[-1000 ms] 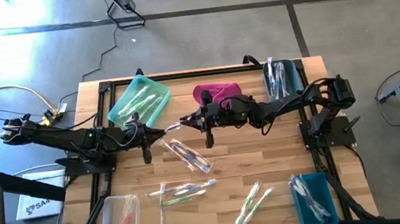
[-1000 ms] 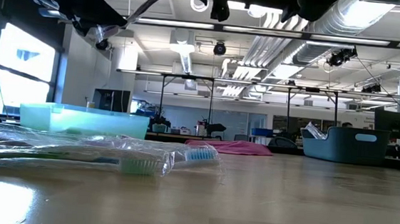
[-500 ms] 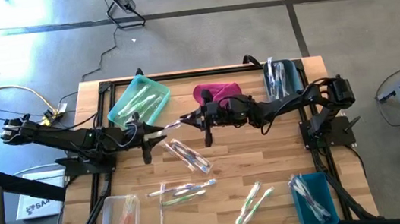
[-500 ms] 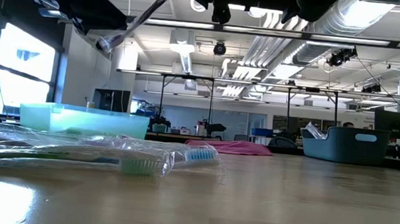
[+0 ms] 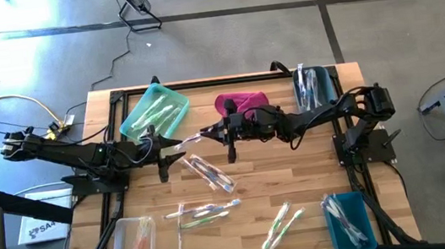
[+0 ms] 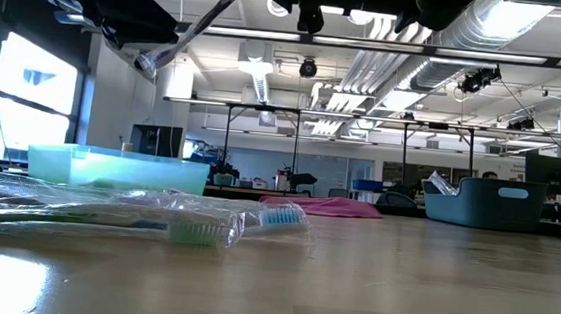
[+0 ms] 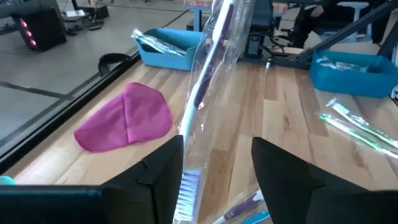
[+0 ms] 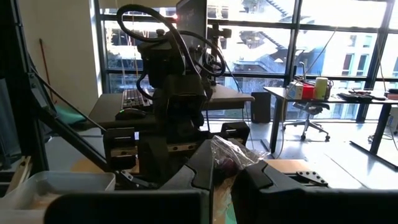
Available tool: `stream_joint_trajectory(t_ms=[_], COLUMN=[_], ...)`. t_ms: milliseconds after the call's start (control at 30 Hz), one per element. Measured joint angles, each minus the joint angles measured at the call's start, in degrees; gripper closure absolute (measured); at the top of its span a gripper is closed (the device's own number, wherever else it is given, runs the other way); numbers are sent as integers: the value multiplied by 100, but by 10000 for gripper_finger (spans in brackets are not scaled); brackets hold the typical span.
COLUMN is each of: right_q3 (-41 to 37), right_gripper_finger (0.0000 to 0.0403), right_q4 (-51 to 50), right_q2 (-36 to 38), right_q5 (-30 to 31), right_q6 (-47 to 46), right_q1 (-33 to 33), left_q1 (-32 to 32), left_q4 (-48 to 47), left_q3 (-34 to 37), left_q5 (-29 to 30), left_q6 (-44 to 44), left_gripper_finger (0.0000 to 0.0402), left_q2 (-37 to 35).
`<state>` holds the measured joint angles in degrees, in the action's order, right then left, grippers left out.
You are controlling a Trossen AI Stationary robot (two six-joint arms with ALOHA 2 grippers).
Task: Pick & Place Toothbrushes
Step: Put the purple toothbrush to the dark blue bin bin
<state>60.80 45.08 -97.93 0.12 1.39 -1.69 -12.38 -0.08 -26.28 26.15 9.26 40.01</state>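
Left gripper [image 5: 176, 150] jaws apart, holding nothing; right gripper [image 5: 209, 131] clamped on the clear-wrapped purple-handled toothbrush [image 7: 208, 74].
Toothbrush hangs mid-air between the arms, long axis left-right, free end between the left fingers [image 7: 163, 169]. Right arm carries it; teal tray [image 5: 133, 123] lies far-left.

Both arms reach toward table centre; left tool [image 5: 181, 149] fingers parted, right tool [image 5: 207, 133] fingers closed together.

Only a partial "SA4" reads on the white box [image 5: 38, 229] beside the table.
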Motion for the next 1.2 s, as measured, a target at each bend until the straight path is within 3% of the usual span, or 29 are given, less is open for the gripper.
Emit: stream_joint_trajectory(t_ms=[600, 867, 1200], right_q3=[-2, -4, -11], right_gripper_finger=[385, 385, 385], right_q4=[-127, -127, -786], right_q2=[0, 0, 357], right_q5=[-2, 3, 573], right_q6=[-25, -26, -17], right_q1=[-60, -61, -68], left_q1=[0, 0, 0], left_q4=[-14, -450, -806], left_q3=[0, 0, -2], left_q5=[-7, -2, 0], left_q6=[0, -176, -645], left_gripper_finger=[215, 215, 215], left_q2=[0, 0, -466])
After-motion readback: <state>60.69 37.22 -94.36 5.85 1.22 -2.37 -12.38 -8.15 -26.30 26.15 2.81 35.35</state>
